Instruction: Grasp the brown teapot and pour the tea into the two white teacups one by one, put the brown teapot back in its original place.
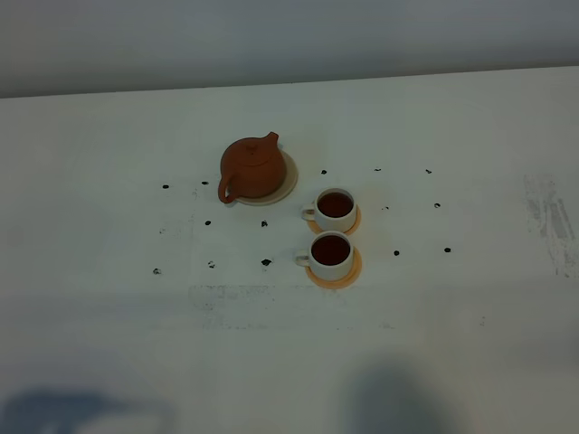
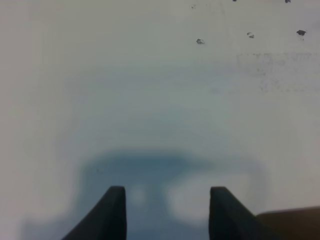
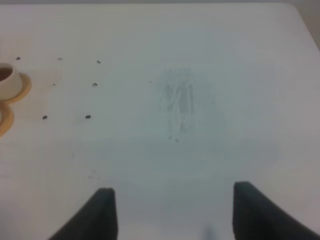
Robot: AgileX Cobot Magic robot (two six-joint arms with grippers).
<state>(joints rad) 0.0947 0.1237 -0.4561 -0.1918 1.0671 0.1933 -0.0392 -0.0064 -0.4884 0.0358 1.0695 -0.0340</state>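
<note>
The brown teapot (image 1: 251, 166) stands upright on the beige disc coaster (image 1: 288, 183) at the table's middle back. The two white teacups hold dark tea: the far cup (image 1: 334, 208) and the near cup (image 1: 330, 254), each on a small orange coaster. Neither gripper shows in the exterior high view. The left gripper (image 2: 167, 212) is open and empty above bare white table. The right gripper (image 3: 172, 215) is open and empty; the far cup's edge (image 3: 7, 80) shows at that view's side, well away from the fingers.
Small black marks (image 1: 265, 262) dot the white table (image 1: 109, 325) around the tea set. A grey scuffed patch (image 1: 552, 221) lies at the right. Arm shadows fall along the front edge (image 1: 398, 398).
</note>
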